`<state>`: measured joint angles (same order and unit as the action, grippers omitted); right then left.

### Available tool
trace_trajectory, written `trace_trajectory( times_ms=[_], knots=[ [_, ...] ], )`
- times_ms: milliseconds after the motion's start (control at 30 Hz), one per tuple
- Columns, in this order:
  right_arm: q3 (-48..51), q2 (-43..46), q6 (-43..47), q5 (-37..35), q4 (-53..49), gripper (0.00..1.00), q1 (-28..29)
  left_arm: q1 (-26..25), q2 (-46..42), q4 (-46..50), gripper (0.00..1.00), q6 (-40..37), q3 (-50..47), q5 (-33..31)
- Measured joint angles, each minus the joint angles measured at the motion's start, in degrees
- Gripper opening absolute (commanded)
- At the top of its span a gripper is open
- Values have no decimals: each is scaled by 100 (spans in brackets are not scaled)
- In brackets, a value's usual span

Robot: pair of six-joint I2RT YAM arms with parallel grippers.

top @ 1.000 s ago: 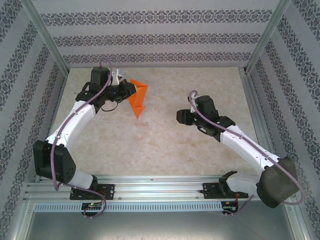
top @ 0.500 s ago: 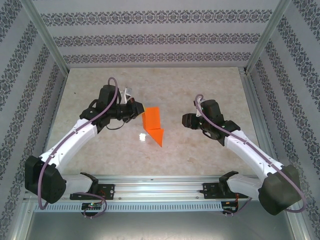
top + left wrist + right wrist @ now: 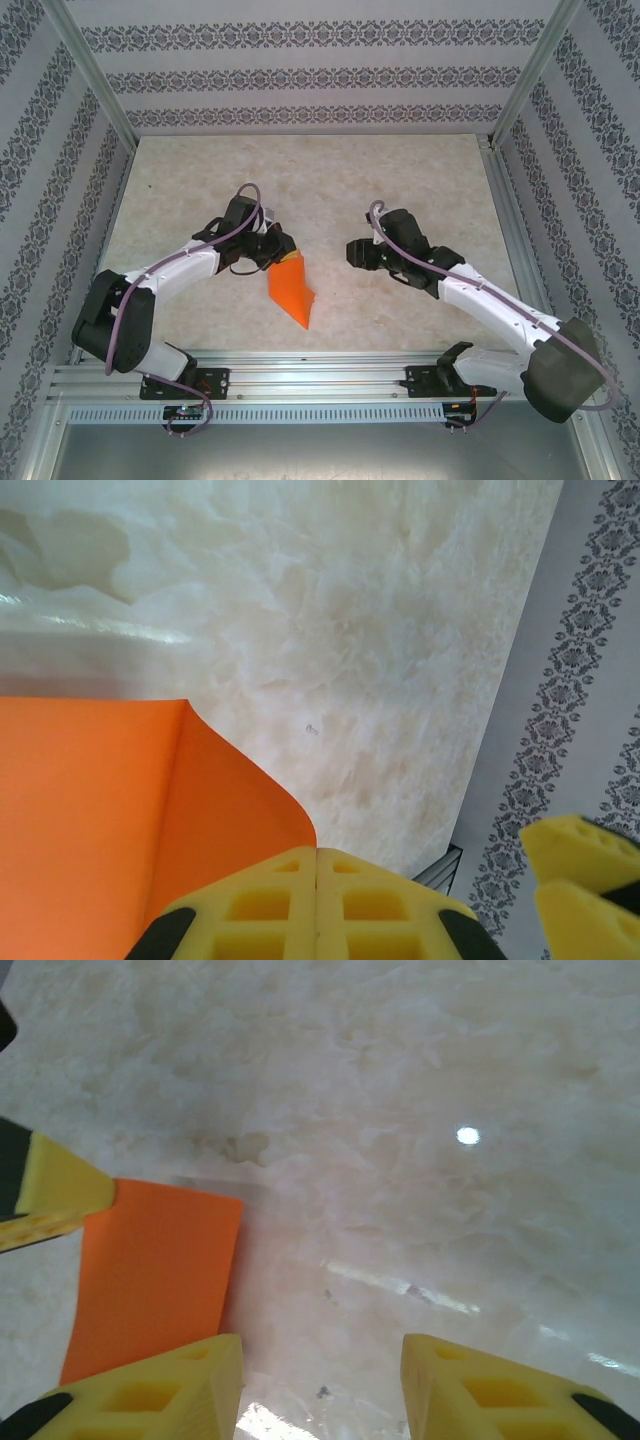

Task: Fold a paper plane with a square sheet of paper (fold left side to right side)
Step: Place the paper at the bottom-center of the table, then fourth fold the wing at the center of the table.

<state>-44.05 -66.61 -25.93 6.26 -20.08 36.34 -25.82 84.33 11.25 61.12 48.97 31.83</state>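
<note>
The orange sheet of paper is folded into a narrow shape whose point aims at the near edge of the table, like a half-made paper plane. My left gripper is shut on its far upper corner; in the left wrist view the paper runs out to the left from the closed yellow fingers. My right gripper hangs open just right of the paper, apart from it. In the right wrist view the paper lies left of the open gripper, with nothing between its fingers.
The marble-look tabletop is fenced by patterned walls and metal posts. A metal rail with both arm bases runs along the near edge. The two grippers stand close together at mid-table.
My left gripper has carried the paper from the far left toward the near middle of the table. The right gripper has moved a little toward the near edge.
</note>
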Motion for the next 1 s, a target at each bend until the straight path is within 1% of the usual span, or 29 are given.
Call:
trace_trajectory(
  times_ms=[100,233,300,400,500,667,800,867,1000],
  knots=[
    [13,-133,-304,-275,195,45,658,146,0,-17,0,0,0,-140],
    [-55,-588,-664,-693,310,47,1565,315,0,-116,0,2,-24,-243],
    [-236,-964,-765,-850,289,48,1945,363,0,-140,0,2,-50,-260],
    [-555,-1469,-833,-990,278,48,2288,369,0,-142,0,-4,-61,-264],
    [-896,-1910,-855,-1126,236,47,2422,372,0,-142,0,-22,-61,-262],
    [-1204,-2330,-852,-1316,101,46,2441,393,0,-142,0,-63,-76,-262],
    [-1331,-2555,-850,-1421,-59,42,2441,420,0,-142,0,-79,-101,-262],
    [-1364,-2640,-850,-1440,-101,38,2441,435,0,-142,0,-85,-116,-262],
    [-1429,-2796,-837,-1440,-162,24,2441,444,0,-142,2,-109,-118,-260]
  ],
)
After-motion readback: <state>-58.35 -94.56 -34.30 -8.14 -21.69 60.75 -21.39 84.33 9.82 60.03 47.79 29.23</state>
